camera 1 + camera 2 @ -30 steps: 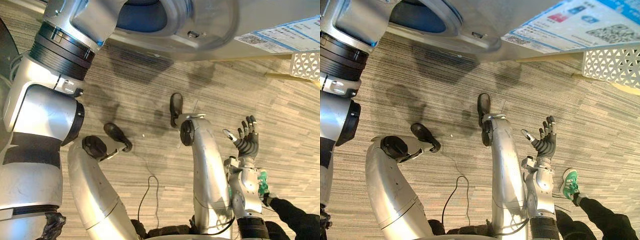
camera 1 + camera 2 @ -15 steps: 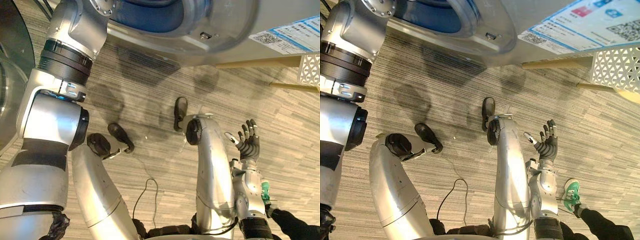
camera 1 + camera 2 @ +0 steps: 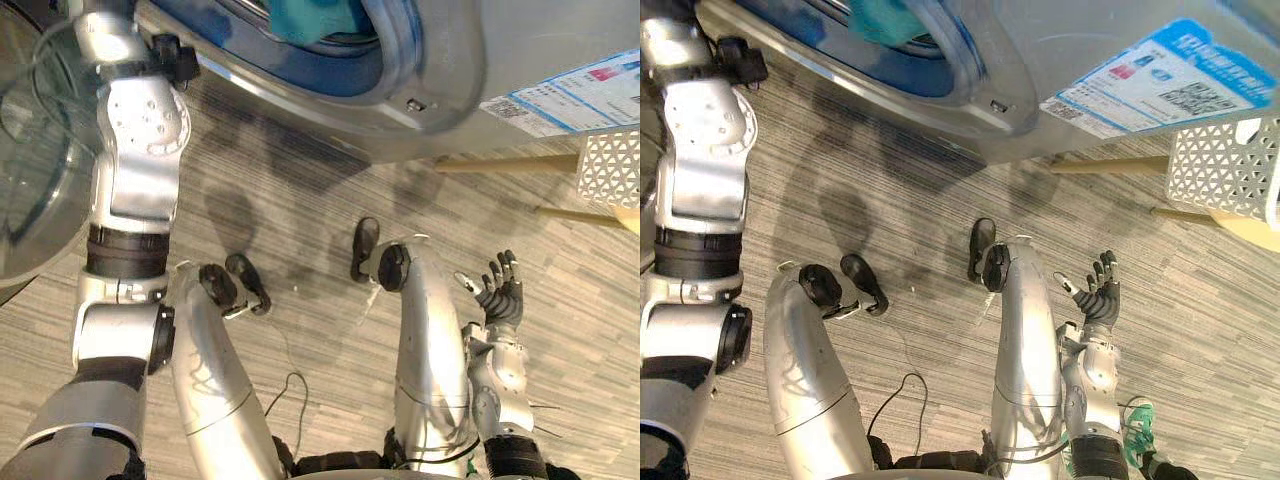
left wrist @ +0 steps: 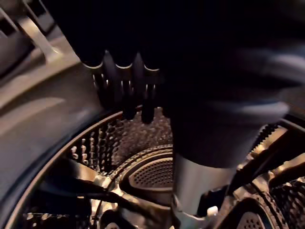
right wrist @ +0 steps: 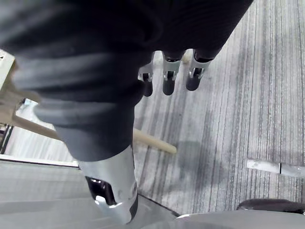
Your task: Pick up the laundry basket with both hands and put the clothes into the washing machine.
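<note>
The left hand reaches into the washing machine's perforated drum, its fingers loosely straight and empty. A teal garment lies at the drum's mouth, nearest this arm. The right hand hangs spread and empty, well apart, with the white laundry basket off to its right.

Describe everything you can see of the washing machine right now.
The washing machine stands at the top of the eye views: a silver-grey front with a round port ringed in blue, its glass door swung open to the robot's left. A teal cloth lies in the port. A blue-edged label sticks on the front. The left wrist view shows the perforated metal drum past the left hand, fingers straight, holding nothing.
</note>
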You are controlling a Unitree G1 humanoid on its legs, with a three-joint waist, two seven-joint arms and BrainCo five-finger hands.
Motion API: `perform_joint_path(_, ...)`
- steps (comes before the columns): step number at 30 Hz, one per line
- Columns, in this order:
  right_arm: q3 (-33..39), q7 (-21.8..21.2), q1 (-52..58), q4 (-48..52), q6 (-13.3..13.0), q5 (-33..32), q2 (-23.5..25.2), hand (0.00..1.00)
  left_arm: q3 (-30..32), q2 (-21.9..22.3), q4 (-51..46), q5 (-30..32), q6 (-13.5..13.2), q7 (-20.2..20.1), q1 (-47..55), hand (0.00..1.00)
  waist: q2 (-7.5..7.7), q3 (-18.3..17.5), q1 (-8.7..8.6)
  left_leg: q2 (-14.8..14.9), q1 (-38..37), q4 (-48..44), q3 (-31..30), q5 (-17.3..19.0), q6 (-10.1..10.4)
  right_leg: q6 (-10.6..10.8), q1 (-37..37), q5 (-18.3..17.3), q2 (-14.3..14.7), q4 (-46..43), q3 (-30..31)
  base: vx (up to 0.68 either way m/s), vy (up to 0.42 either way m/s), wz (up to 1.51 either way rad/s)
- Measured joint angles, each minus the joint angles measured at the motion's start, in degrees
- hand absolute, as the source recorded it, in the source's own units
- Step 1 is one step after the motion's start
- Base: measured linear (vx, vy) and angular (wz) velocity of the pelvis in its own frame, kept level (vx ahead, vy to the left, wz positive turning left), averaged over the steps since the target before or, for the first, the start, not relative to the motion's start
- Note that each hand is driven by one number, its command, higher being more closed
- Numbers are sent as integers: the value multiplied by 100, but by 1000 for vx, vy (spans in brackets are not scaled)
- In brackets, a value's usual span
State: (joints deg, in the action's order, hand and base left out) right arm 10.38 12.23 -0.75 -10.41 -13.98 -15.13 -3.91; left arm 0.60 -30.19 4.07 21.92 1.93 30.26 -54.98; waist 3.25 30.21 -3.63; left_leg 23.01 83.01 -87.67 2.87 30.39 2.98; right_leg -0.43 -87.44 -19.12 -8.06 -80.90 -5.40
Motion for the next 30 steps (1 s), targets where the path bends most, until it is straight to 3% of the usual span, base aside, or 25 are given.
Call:
perform_joint_path(4,2,4,10,1,100,8,13,0,328,579,-128,-325,-70,-7,1011,0,8,-269,-3,0,-57,146,-8,-39,72,-41,47,-22,17,98,-53,21,-56,0)
perform_joint_path(6,39,2,7,3,141,168,-9,0,341,763,-101,-784,-101,-67,1363,0,5,-281,59,1,-252,284,31,-68,120,-54,205,-21,42,188,-71,30,-57,-1)
perform_joint_path(12,-96,-2,-7,-146,202,249,-45,0,288,664,-72,-792,-191,-296,1268,0,3,-546,138,-35,-452,706,43,-263,188,-78,445,-10,4,485,-190,14,-72,9)
perform_joint_path(15,-209,-2,-8,-278,215,253,58,0,167,1024,6,-1015,-376,-382,1723,0,-2,-568,176,-108,-832,944,26,-322,253,-120,847,-29,-8,646,-259,27,-59,12)
perform_joint_path(19,-214,6,16,-584,398,431,150,0,106,2275,312,-1920,-646,-781,3471,0,-10,-574,229,-204,-2096,1727,260,-428,328,-108,1994,-48,-5,1255,-285,46,-78,8)
perform_joint_path(22,-196,7,153,-866,449,448,148,0,100,2728,708,-2386,-722,-1059,4545,0,-49,-792,300,-296,-3001,2457,366,-601,379,-104,2895,-46,-12,1846,-409,80,-120,21)
perform_joint_path(26,-188,6,511,-1412,559,453,127,0,121,2786,1570,-2616,-772,-1506,5648,0,-168,-1176,449,-518,-4641,3845,563,-982,426,-71,4524,105,-12,2972,-608,129,-65,26)
perform_joint_path(30,-193,-12,769,-1886,653,541,132,0,421,2814,2782,-2580,-766,-1902,6232,0,-328,-1779,456,-722,-6079,5481,926,-1563,411,72,5878,532,46,4418,-784,206,-4,10)
